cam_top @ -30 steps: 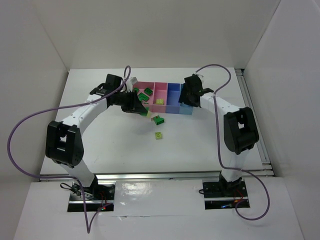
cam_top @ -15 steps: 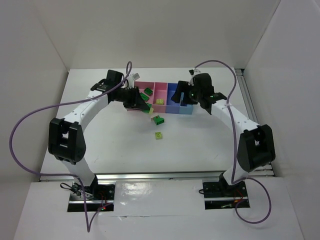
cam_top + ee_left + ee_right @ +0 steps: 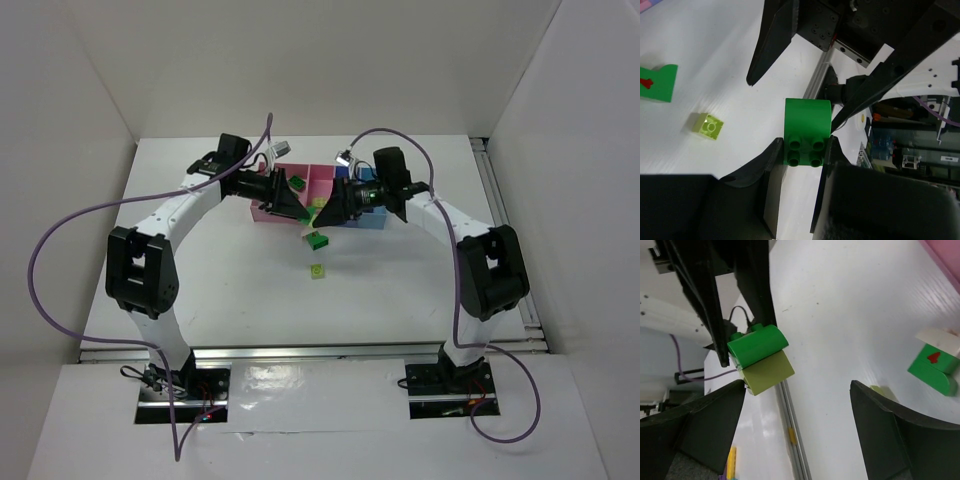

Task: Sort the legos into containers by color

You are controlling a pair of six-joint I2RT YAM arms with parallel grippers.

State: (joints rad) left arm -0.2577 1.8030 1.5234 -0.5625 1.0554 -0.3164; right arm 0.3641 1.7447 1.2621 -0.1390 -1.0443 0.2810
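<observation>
White worktop (image 3: 220,290). Your left end effector (image 3: 805,145) pinches green lego (image 3: 807,122) stacked on yellow-green lego (image 3: 767,372), seemingly presented for colour splitting; right end effector (image 3: 797,385) wide, empty.

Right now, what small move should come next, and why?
Probably ease the right end effector forward and shut it on the yellow-green brick. Its jaws stand open, facing the left end effector, which grips a green brick with that one apparently stuck to it.

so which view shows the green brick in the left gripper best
Left wrist: the green brick sits centre frame, studs facing the camera, pinched in the left gripper. Right wrist shows its rounded back; top view: too small to tell.
</observation>
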